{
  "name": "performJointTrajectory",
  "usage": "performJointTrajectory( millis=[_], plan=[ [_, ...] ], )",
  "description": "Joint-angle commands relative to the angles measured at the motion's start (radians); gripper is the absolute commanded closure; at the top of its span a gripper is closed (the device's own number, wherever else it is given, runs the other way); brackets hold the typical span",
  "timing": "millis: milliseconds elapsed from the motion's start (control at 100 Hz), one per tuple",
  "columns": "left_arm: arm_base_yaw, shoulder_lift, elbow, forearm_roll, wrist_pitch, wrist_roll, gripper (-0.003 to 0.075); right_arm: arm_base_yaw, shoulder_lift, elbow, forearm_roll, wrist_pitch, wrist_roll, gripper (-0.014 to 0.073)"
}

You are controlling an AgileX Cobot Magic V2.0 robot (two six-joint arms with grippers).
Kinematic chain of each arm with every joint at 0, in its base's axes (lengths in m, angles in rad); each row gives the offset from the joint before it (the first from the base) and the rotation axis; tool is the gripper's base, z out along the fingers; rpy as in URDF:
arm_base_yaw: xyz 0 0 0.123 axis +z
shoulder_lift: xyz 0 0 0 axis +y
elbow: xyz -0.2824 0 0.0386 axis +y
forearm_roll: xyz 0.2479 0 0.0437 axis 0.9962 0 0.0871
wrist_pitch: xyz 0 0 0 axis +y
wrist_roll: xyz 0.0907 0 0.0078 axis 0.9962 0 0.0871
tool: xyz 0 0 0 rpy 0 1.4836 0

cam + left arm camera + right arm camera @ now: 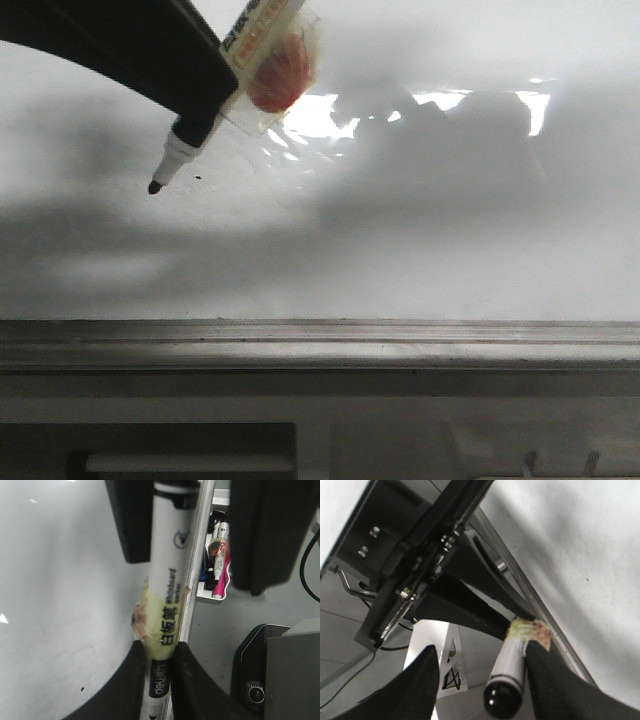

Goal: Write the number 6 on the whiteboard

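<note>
One marker (185, 145) pinched in left gripper (159, 680), right gripper (482, 675) spread, spare pens (217, 560) only in left wrist view

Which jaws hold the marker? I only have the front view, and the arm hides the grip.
Observer: The left gripper. In the left wrist view its jaws are shut on the marker at the yellowish tape band.
Operator: Where is the right gripper? It's not in my view.
Observer: The right wrist view shows the right gripper open, facing the marker's rear end, with a gap on one side only.
Operator: Are there any spare pens around?
Observer: Yes. The left wrist view shows a tray with pens in it, just past the edge of the whiteboard.
</note>
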Motion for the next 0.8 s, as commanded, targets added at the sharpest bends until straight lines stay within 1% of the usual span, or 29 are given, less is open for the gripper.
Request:
performJointTrajectory(
  millis=[0,160,320,420,510,560,650,790],
  plan=[
    [-0.007,-0.014,-0.036,-0.027,-0.042,-0.013,0.0741,0.026,0.004,-0.054,0.03,-0.026,0.011,0.0242],
    [-0.007,-0.014,-0.036,-0.027,-0.044,-0.013,0.0741,0.042,0.036,-0.062,0.011,-0.026,0.011,0.0247],
    [-0.007,-0.014,-0.036,-0.027,-0.044,-0.013,0.0741,0.042,0.048,-0.062,-0.002,-0.025,0.011,0.0318],
    [-0.007,-0.014,-0.036,-0.027,-0.068,-0.024,0.0741,0.042,0.048,-0.062,-0.013,-0.021,0.011,0.0366],
    [-0.007,-0.014,-0.036,-0.027,-0.082,-0.023,0.0741,0.042,0.048,-0.062,-0.025,-0.016,0.011,0.0449],
    [-0.007,-0.014,-0.036,-0.027,-0.089,-0.023,0.074,0.042,0.048,-0.062,-0.025,-0.011,0.007,0.0513],
    [-0.007,-0.014,-0.036,-0.027,-0.097,-0.023,0.074,0.042,0.048,-0.062,-0.025,-0.015,0.003,0.0659],
    [-0.007,-0.014,-0.036,-0.027,-0.097,-0.023,0.0737,0.042,0.048,-0.062,-0.025,-0.019,0.003,0.0657]
  ],
)
